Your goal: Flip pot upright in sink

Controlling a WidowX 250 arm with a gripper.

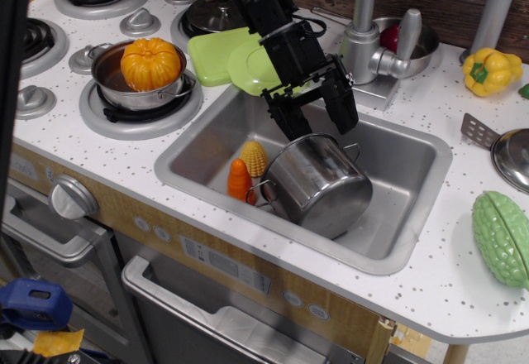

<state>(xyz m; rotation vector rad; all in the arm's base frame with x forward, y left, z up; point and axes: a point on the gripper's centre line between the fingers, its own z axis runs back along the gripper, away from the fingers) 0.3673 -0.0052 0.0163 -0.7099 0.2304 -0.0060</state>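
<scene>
- While the pot [318, 184] lies on its side in the sink [211, 136], its closed bottom faces the camera at about 5 o'clock and a thin wire handle shows at its 9 o'clock edge.
- Directly above the pot, at its 12 o'clock, hangs the black pincer [316, 117], its two fingers spread apart and holding nothing; the tips sit just above the pot's upper edge, and I cannot tell whether they touch it.
- At the pot's 9 o'clock, inside the sink, stand a small orange carrot [239, 180] and a yellow corn cob [254, 158], the carrot just beside the pot's handle.
- On the white speckled tabletop [446, 281], at the sink's 10 o'clock, a shallow pot holding an orange pumpkin [150, 63] rests on a burner.
- Green plates [221, 55] lie at the sink's 11 o'clock, partly behind the arm.
- A faucet [372, 50] stands at the sink's 12 o'clock.
- A yellow pepper [490, 70] sits at 2 o'clock and a green bumpy vegetable [501, 236] at 4 o'clock.
</scene>
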